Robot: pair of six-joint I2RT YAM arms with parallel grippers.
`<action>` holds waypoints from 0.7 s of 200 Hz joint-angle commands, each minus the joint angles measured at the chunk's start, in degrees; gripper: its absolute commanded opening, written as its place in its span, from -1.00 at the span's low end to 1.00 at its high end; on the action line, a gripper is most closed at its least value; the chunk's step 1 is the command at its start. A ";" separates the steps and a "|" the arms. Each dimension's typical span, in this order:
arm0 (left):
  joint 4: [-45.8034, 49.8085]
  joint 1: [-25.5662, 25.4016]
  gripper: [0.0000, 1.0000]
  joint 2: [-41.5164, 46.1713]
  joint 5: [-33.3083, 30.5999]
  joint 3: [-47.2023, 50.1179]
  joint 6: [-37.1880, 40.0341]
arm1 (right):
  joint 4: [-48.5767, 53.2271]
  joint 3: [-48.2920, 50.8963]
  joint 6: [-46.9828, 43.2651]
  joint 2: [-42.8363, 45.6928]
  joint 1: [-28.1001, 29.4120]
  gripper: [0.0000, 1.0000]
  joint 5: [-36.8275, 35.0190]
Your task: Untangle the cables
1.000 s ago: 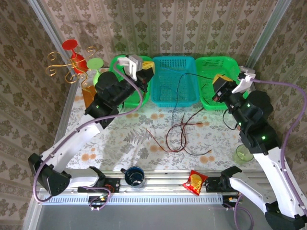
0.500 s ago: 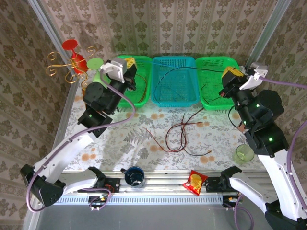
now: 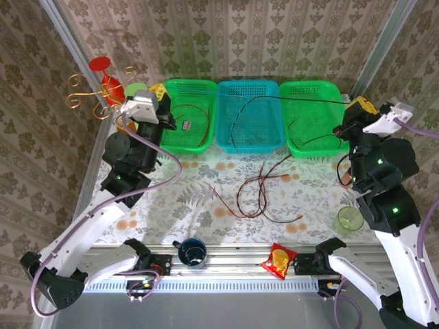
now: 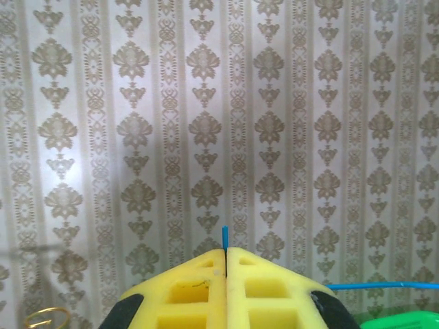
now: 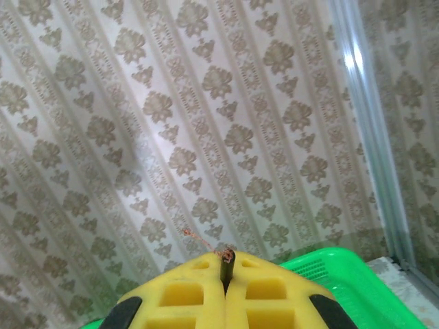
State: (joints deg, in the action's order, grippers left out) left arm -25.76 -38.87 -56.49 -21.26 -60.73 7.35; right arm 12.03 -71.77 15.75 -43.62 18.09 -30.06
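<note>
Blue thin cable (image 4: 224, 237): left gripper (image 4: 226, 255) pinches | black copper-tipped cable (image 5: 227, 260): right gripper (image 5: 226, 273) pinches

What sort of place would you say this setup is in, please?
Probably a robot test cell dressed like a home. It has wallpapered panels in metal framing, robot arms bolted to an aluminium rail, and plastic baskets with loose cables on a patterned tabletop.

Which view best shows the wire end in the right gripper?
Right wrist: the dark wire ends in frayed copper strands, poking out of the shut right gripper. The top view gives just a thin taut line from that gripper across the baskets.
</note>
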 commanded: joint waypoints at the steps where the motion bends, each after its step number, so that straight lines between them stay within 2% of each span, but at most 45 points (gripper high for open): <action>1: -1.01 1.05 -1.00 2.56 -4.32 0.43 2.10 | -0.61 0.82 -1.64 0.70 -0.81 -1.00 -7.16; 36: 6.85 3.17 -1.00 5.05 -6.31 -0.33 0.25 | -0.15 1.17 -2.72 0.70 -1.97 -1.00 -9.94; 84: 23.33 11.18 -1.00 9.05 -3.64 -2.39 -11.66 | -0.18 2.99 -3.36 1.25 -4.56 -1.00 -13.90; 109: 24.85 14.69 -1.00 12.01 -4.11 -0.64 -13.82 | -0.24 3.86 -3.26 1.25 -6.51 -1.00 -15.43; 140: 25.69 16.66 -1.00 15.14 -7.10 0.52 -13.56 | -0.61 4.35 -2.72 0.99 -9.88 -1.00 -16.49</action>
State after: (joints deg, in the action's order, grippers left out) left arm -1.85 -23.77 -44.14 -24.53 -60.82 -4.36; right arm 12.27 -68.10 13.34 -43.18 10.52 -41.82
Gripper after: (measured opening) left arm 0.043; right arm 0.065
